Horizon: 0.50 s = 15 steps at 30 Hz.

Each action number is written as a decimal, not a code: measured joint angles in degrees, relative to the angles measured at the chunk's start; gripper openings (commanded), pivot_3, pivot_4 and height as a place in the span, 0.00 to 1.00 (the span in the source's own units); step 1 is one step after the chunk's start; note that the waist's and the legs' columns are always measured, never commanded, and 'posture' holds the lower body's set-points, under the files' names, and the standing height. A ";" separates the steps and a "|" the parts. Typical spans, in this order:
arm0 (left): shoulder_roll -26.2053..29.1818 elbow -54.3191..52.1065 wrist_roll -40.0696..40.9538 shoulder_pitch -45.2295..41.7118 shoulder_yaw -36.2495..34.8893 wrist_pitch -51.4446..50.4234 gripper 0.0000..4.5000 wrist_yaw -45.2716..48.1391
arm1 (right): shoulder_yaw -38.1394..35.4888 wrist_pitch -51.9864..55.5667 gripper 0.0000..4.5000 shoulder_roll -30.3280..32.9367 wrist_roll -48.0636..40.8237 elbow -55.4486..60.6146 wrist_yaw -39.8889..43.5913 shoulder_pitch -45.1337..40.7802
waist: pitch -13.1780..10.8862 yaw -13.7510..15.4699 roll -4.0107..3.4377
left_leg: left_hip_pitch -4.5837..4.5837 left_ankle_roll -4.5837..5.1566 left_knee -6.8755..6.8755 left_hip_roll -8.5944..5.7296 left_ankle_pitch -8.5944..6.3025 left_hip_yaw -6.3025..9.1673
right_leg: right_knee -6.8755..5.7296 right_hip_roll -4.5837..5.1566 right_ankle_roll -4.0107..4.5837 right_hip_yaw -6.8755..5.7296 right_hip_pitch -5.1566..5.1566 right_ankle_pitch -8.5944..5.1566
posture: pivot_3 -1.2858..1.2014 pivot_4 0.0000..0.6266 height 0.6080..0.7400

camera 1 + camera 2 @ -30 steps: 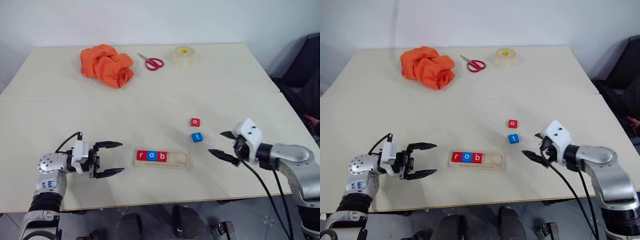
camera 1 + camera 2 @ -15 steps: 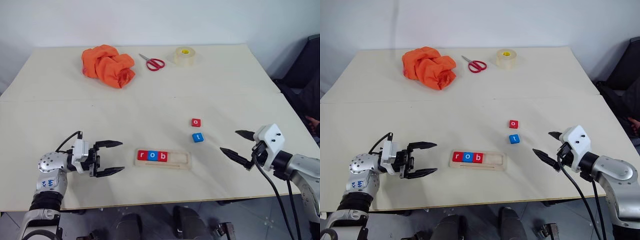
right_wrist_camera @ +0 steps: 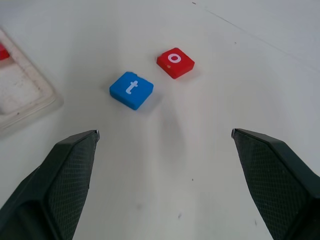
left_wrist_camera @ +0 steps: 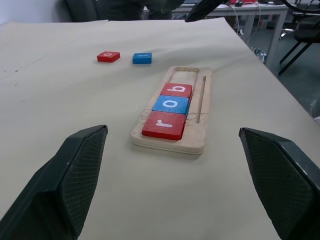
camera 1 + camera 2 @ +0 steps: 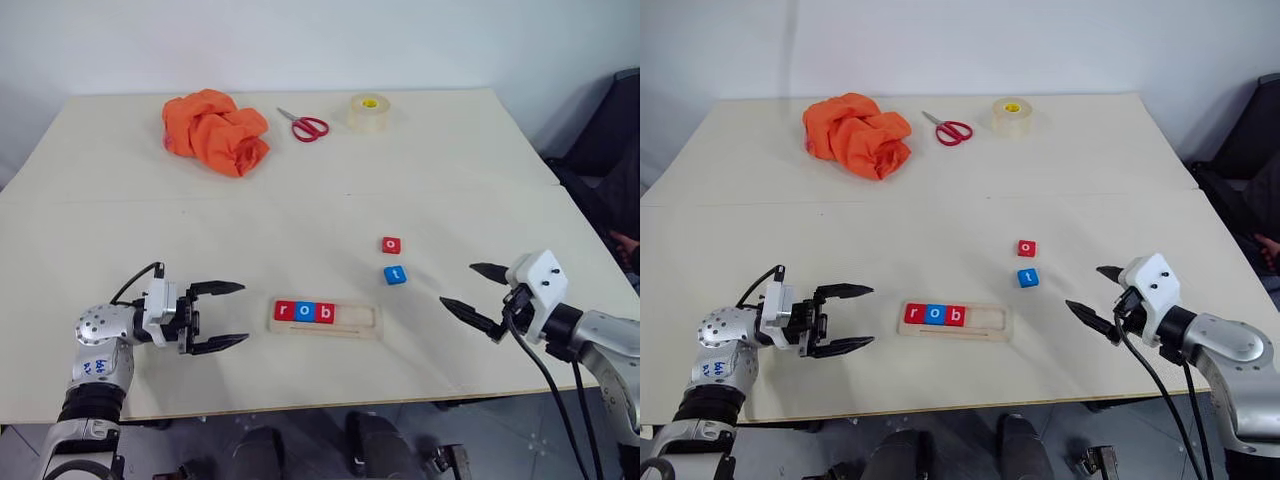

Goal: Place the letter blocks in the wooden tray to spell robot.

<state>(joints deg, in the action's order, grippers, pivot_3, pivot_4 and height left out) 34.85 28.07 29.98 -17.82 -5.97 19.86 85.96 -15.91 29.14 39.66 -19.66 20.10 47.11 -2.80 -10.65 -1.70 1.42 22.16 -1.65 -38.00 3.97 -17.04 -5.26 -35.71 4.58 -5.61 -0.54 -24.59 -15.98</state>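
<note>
So the wooden tray (image 5: 326,319) sits flat on the pale table (image 5: 300,200) near the front edge, roughly in the middle between the two arms; three letter blocks are already lying in it side by side, filling the robot's-left part: a red r (image 5: 284,311), a blue o (image 5: 305,312) and a red b (image 5: 324,313), touching each other in a row; the right part of the tray is bare wood, and there's a thin groove running along its near side.

The other two blocks are loose on the table, off to the right of the tray and a bit farther back; the red o (image 5: 391,245) is the farther one, the blue t (image 5: 395,275) lies just in front of it, closer to the tray; they're near each other but not touching.

Left hand (image 5: 222,317) hovers just left of the tray, pointing sideways at it, fingers spread wide with nothing between them; right hand (image 5: 474,293) is over on the right, aimed toward the two loose blocks, also wide open and empty, clear of both.

Far side of the table has a crumpled orange cloth (image 5: 214,130), red-handled scissors (image 5: 303,124) and a roll of clear tape (image 5: 368,111) in a loose line.
</note>
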 measured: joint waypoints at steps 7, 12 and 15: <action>-0.04 -3.30 0.03 3.28 -0.77 -0.41 1.00 -0.03 | 7.77 6.14 0.99 -12.03 2.34 -4.88 -14.39 -11.35 | 0.00 0.01 0.00 | 0.02 -0.01 0.00 0.01 0.01 -0.01 | -0.05 0.02 0.03 0.02 -0.05 0.00 | 0.52 0.24 1.00; -0.19 -6.37 0.04 5.86 -0.96 -1.08 1.00 -0.20 | 10.79 8.52 0.99 -18.39 5.13 -9.19 -23.05 -16.73 | 0.00 0.15 -0.01 | 0.09 0.00 0.02 0.01 0.00 0.00 | -0.05 0.03 0.06 0.00 -0.09 -0.02 | 0.52 0.24 1.00; -0.24 -8.01 0.04 6.88 -0.98 -1.57 1.00 -0.80 | 11.64 9.55 0.99 -21.45 5.94 -11.07 -26.77 -18.58 | 0.00 0.08 -0.01 | 0.11 0.01 0.02 0.01 -0.01 0.00 | -0.02 0.04 0.05 0.00 -0.10 -0.02 | 0.52 0.24 1.00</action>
<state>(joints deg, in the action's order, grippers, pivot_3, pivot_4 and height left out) 34.61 20.07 30.03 -10.93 -6.96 18.30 85.16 -4.28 38.69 18.21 -13.72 9.03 20.34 -21.37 -10.64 -1.62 1.41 22.27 -1.65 -37.98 3.98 -17.05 -5.26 -35.74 4.62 -5.56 -0.54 -24.69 -16.00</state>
